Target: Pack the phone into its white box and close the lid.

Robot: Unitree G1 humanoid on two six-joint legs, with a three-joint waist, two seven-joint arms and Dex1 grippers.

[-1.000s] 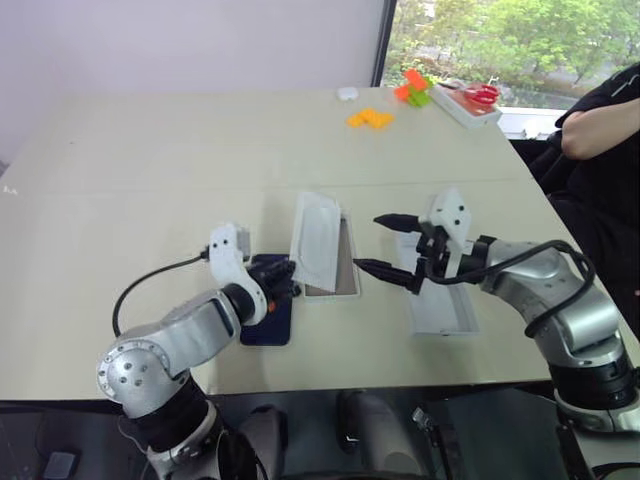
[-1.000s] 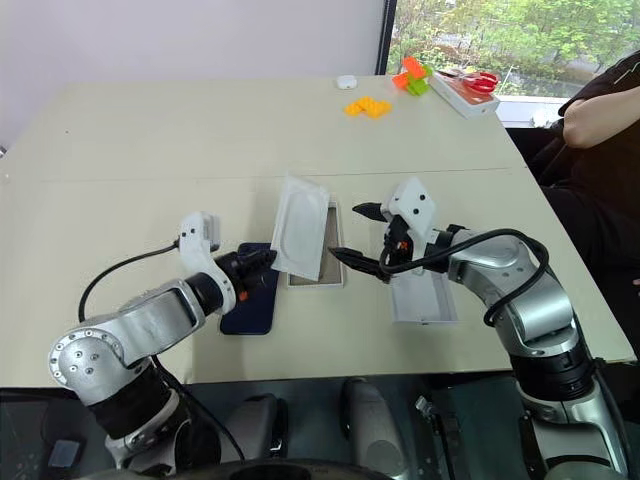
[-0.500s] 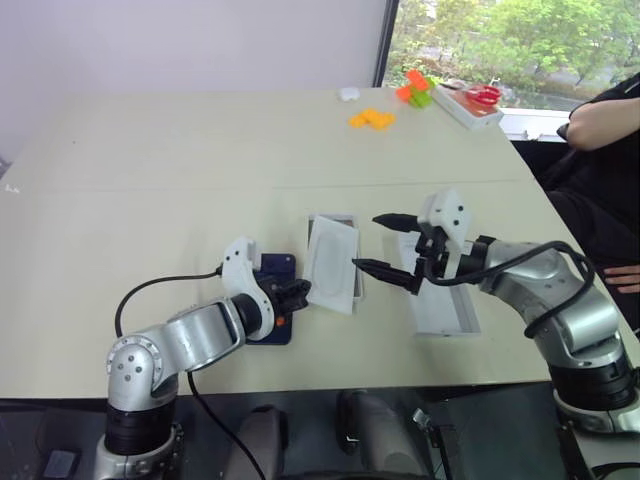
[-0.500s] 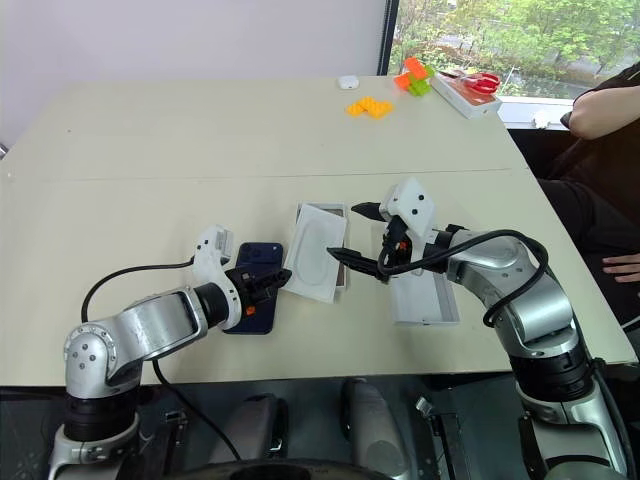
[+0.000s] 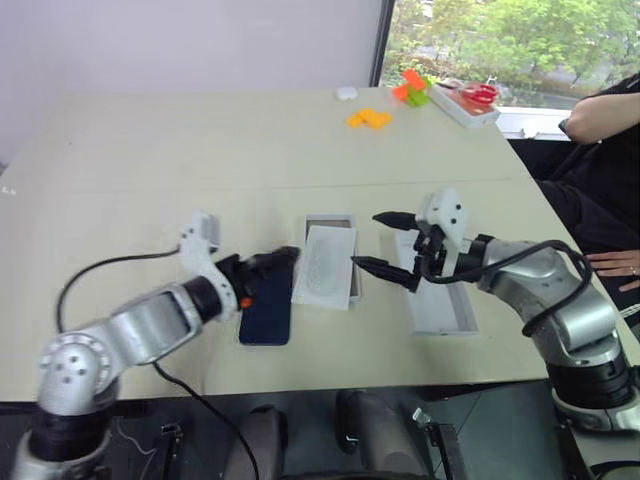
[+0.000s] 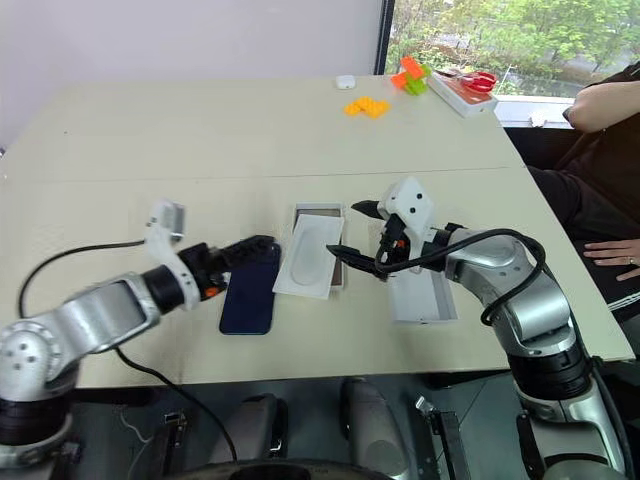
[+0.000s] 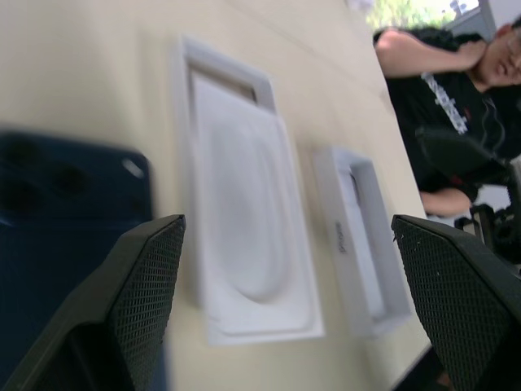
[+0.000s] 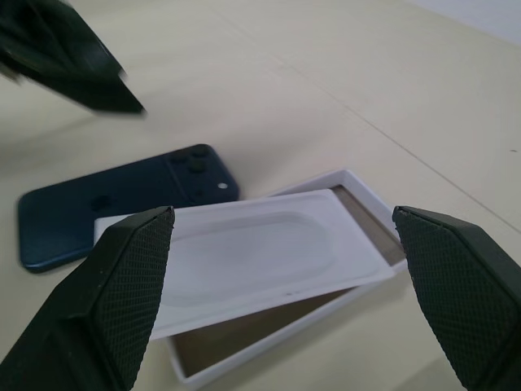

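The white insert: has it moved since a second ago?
Yes. The insert stood tilted up on edge over the white box a second ago; now it lies nearly flat across the box, overhanging the edge nearest the phone.

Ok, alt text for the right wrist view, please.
A flat white insert with an oval recess lies askew over the open white box, leaving part of its brown floor uncovered. The dark blue phone lies flat on the table beside it, back up. The right gripper's two black fingers stand wide apart, holding nothing.
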